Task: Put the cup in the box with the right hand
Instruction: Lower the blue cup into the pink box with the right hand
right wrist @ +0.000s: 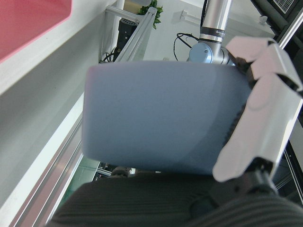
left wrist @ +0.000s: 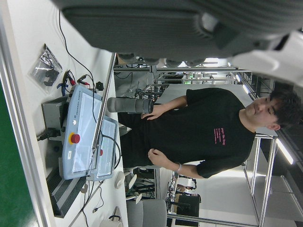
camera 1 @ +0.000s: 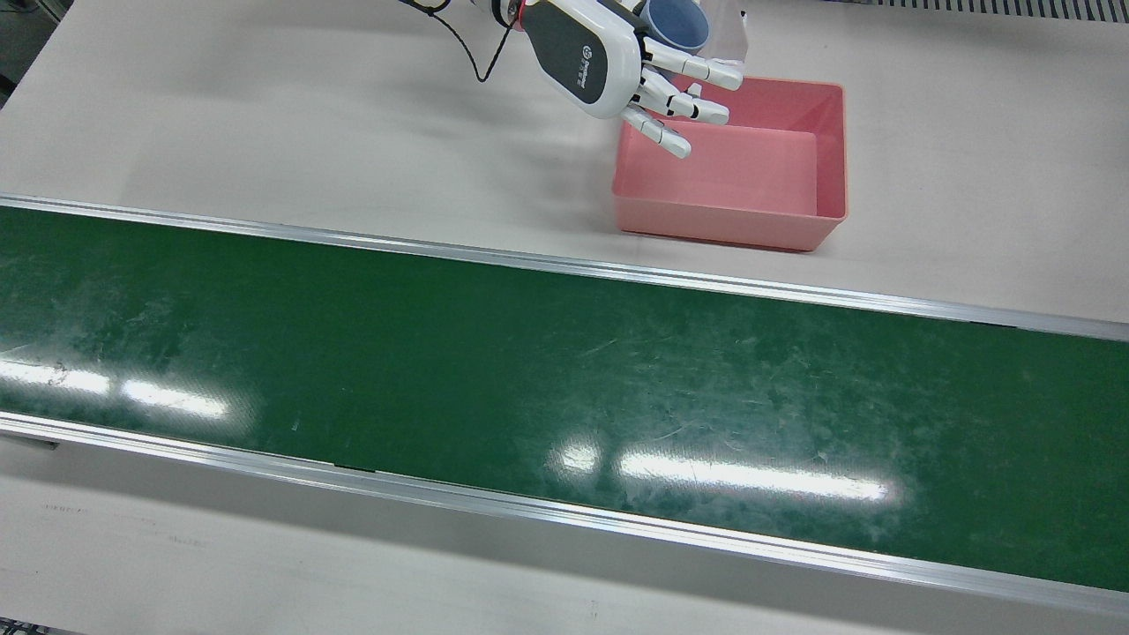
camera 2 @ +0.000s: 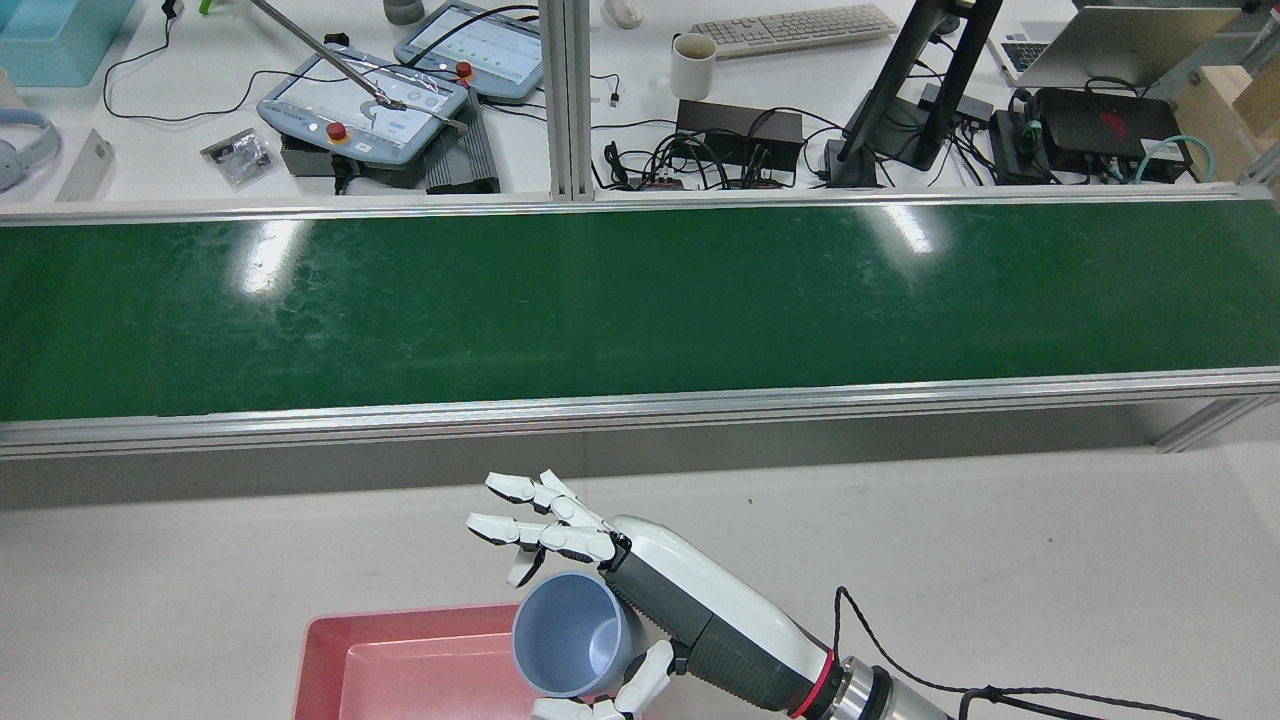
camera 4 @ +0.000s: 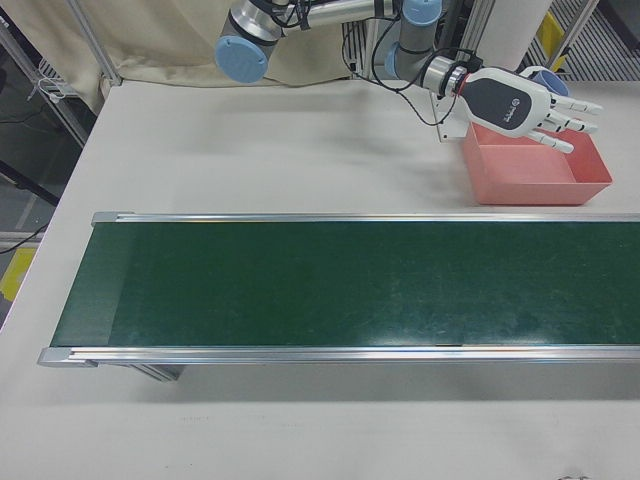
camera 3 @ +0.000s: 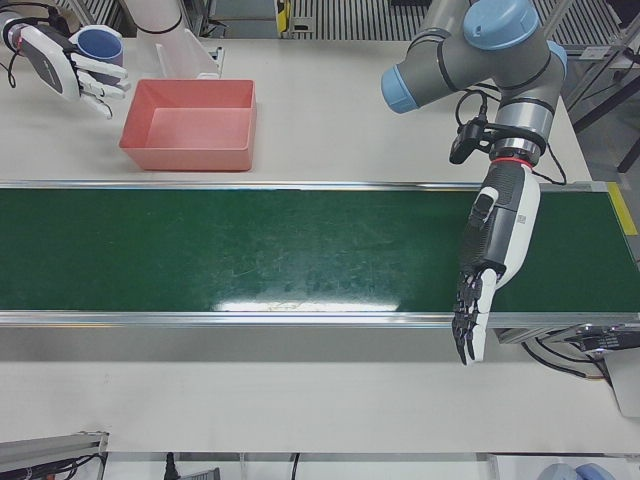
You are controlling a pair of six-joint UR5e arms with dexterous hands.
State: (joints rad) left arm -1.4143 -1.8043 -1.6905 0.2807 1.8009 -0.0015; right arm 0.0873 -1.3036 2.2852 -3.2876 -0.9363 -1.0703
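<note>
My right hand hangs in the air over the far left edge of the pink box. It holds a light blue cup between thumb and palm, with the other fingers stretched out over the box. In the rear view the cup tilts its mouth upward above the box's corner, and the thumb curls under it. The cup fills the right hand view. Nothing lies in the box. My left hand hangs open over the belt's far edge, holding nothing.
A long green conveyor belt with aluminium rails crosses the table between the box and the operators' side. Beyond it stands a desk with teach pendants, a keyboard and a mug. A person stands there. A black cable trails from the right wrist.
</note>
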